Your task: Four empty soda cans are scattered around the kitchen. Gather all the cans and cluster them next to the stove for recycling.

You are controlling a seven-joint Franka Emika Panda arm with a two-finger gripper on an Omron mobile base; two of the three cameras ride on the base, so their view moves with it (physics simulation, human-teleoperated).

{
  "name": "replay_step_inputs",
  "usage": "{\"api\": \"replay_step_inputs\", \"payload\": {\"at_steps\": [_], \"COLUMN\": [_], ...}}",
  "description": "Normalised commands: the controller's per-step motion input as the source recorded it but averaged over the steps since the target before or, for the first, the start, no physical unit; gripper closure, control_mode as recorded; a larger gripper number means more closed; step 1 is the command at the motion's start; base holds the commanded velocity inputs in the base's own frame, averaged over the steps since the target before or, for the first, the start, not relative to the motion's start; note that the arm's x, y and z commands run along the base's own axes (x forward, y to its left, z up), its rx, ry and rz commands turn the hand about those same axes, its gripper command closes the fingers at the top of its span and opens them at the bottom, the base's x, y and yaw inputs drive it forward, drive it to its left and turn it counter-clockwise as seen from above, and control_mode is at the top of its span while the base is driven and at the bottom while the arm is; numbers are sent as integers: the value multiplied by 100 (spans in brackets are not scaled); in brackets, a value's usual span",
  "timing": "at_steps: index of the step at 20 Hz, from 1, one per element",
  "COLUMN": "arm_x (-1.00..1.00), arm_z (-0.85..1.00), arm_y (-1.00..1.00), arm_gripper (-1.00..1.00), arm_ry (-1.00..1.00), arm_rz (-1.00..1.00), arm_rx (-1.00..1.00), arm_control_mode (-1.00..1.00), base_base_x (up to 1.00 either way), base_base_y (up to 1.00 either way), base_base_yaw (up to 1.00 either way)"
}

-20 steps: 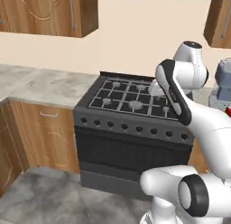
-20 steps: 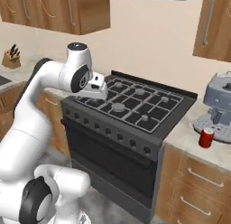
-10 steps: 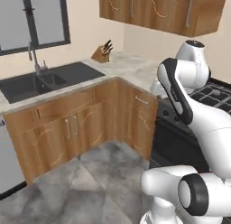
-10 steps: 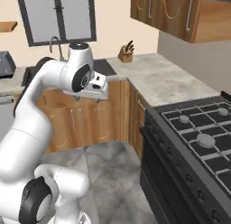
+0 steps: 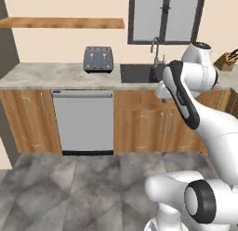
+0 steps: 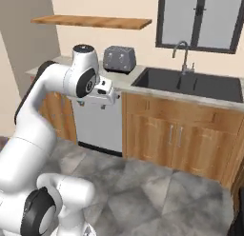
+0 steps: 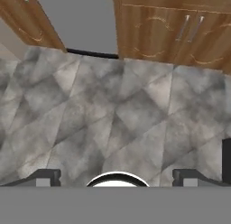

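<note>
— How is the arm (image 6: pixel 43 106) finished?
— Glossy white rounded shells are seen, joined by dark grey discs.
— And the pincer (image 7: pixel 116 177)?
— Two small dark tips are shown.

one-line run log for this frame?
hand: open, empty | facing: sink, toaster, dishwasher | soda cans: unseen | stage: searching

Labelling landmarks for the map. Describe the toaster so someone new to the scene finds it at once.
Start at the long grey stone counter under the wooden wall shelf. Left of the black sink, above the steel dishwasher front, sits the toaster: a squat dark grey box with slots on top. It is the one appliance standing on that stretch of counter.
</note>
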Motion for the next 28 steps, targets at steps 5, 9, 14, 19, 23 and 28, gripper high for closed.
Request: {"api": "replay_step_inputs", "payload": {"at_steps": [5,9,14,19,23,28], "arm_x": [0,0,0,0,0,0], "arm_z": [0,0,0,0,0,0], "arm_y": [0,0,0,0,0,0], "arm_gripper": [-100,-100,-100,-100,-100,-100], "arm_ry": [0,0,0,0,0,0], "arm_rz": [0,0,0,0,0,0], "arm_rx": [0,0,0,0,0,0], "arm_control_mode": [100,100,100,100,100,100], "base_base_x": [0,0,0,4,24,46], "base_base_y": [32,25,19,15,0,-34], "base_base_yaw": [94,95,97,94,89,73]}}
